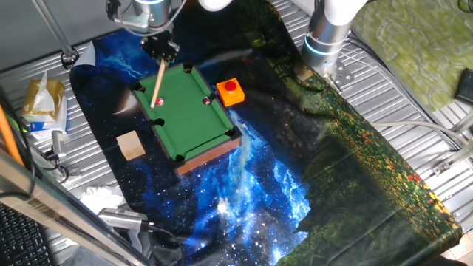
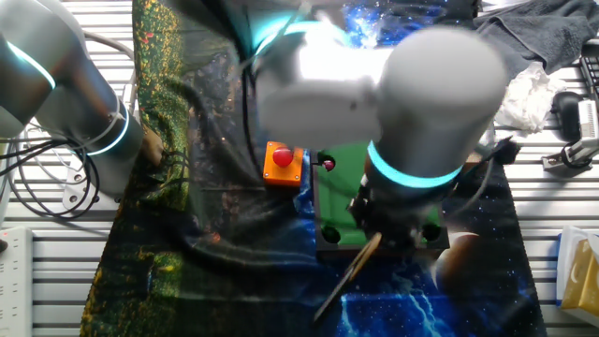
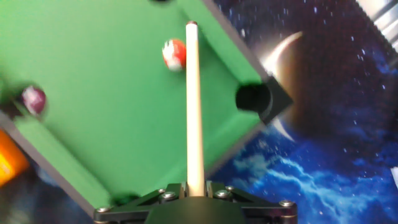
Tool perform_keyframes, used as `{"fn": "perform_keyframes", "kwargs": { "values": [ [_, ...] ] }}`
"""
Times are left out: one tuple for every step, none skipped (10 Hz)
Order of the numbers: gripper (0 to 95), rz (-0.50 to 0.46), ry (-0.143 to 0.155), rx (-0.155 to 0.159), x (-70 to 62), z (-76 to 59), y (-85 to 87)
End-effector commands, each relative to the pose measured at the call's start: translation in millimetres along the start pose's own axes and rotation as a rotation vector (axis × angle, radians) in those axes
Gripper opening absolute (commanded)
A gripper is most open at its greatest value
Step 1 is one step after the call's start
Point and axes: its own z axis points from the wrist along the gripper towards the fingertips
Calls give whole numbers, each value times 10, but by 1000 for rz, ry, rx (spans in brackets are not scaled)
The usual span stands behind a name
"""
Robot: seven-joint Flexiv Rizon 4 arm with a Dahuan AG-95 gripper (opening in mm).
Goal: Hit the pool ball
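Note:
The pool ball [image 3: 173, 55] is bright red with a white spot and lies on the green mini pool table [image 3: 112, 118]. It also shows in one fixed view [image 1: 160, 102]. My gripper [image 3: 195, 190] is shut on a pale wooden cue stick [image 3: 194, 106] that reaches out over the felt. The cue tip [image 3: 191, 25] lies just right of and past the ball, the shaft almost touching it. A darker maroon ball [image 3: 33, 99] sits at the left rail. In the other fixed view my arm hides the red ball; the cue [image 2: 348, 276] sticks out below my hand.
A red button on an orange base [image 1: 230, 90] stands beside the pool table. A corner pocket [image 3: 254, 99] is right of the cue. A wooden block [image 1: 131, 145] lies on the starry cloth. A second arm's base [image 1: 325, 37] stands at the back.

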Motion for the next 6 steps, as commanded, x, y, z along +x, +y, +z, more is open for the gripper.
{"fn": "perform_keyframes", "kwargs": {
  "values": [
    [0, -14, 5, 13, 23, -21, -6],
    [0, -14, 5, 13, 23, -21, -6],
    [0, -14, 4, 13, 57, -27, -30],
    [0, -23, 3, 12, 118, -38, -71],
    [0, -52, 4, 12, 222, -56, -135],
    [0, -75, 5, 13, 308, -61, -181]
  ]
}}
